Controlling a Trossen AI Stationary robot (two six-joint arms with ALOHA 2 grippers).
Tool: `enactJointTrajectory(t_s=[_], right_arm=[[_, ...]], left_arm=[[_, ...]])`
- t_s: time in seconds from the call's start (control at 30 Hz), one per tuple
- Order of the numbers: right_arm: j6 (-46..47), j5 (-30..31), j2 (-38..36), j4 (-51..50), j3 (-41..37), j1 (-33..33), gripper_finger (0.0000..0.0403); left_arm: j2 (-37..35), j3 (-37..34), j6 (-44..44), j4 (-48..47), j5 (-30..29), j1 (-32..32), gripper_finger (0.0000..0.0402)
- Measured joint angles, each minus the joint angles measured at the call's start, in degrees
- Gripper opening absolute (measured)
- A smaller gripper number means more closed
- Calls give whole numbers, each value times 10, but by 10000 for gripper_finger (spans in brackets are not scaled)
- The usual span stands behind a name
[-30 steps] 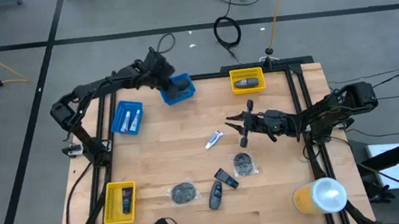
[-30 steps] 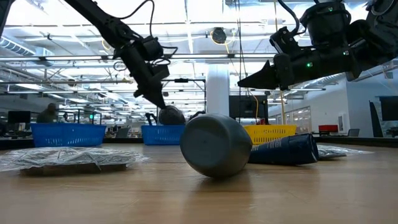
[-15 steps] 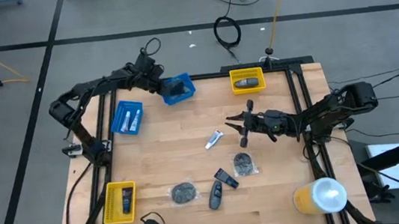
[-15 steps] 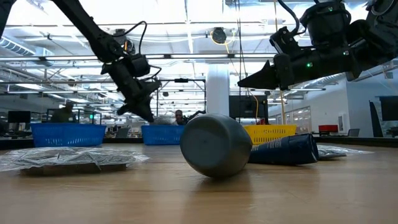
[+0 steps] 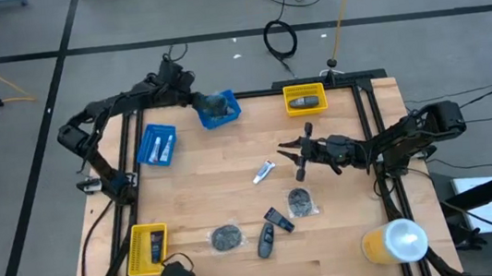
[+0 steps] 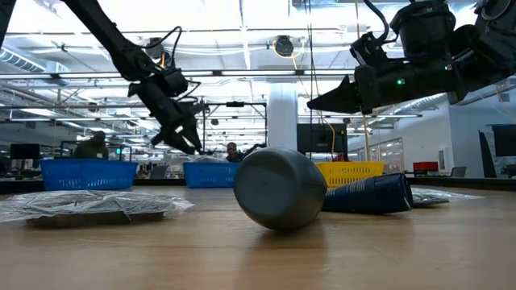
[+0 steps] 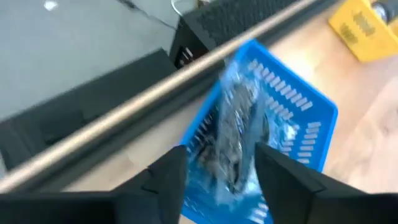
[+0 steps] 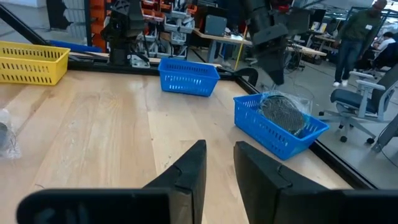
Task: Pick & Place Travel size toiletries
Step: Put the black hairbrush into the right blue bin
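Observation:
My left gripper (image 5: 193, 97) hangs open just above the far-left blue bin (image 5: 229, 114), off its left side. A round dark-grey pad in clear wrap (image 7: 239, 134) lies inside that bin, apart from the fingers. My right gripper (image 5: 293, 158) hovers level over the table's middle right, slightly open with nothing between its fingers (image 8: 219, 165). On the wood lie a white tube (image 5: 264, 170), two wrapped pads (image 5: 302, 201) (image 5: 227, 238) and two dark oblong pieces (image 5: 279, 220) (image 5: 265, 243).
A second blue bin (image 5: 156, 145) holds two white tubes. A yellow bin (image 5: 305, 99) at the far edge and another (image 5: 147, 249) at the near left each hold a dark item. A large yellow-and-white cylinder (image 5: 395, 242) stands at the near right corner.
My left gripper has moved toward the table's left edge, off the blue bin, and has opened. It has let go of the wrapped pad, which now lies in the bin.

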Motion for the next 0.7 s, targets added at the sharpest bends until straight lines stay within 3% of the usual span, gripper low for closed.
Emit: enactJointTrajectory(t_s=[0.13, 0.27, 0.47, 0.7], right_arm=[[0, 0, 0, 0, 0, 0, 75], [0, 0, 0, 0, 0, 0, 75], [-4, 0, 0, 0, 0, 0, 75], [-5, 0, 0, 0, 0, 0, 75]], left_arm=[[-31, 2, 24, -26, 0, -4, 225], [-49, 3, 43, -62, -10, -28, 220], [-25, 3, 42, -24, -157, -65, 157], [29, 3, 31, 15, -173, -87, 70]])
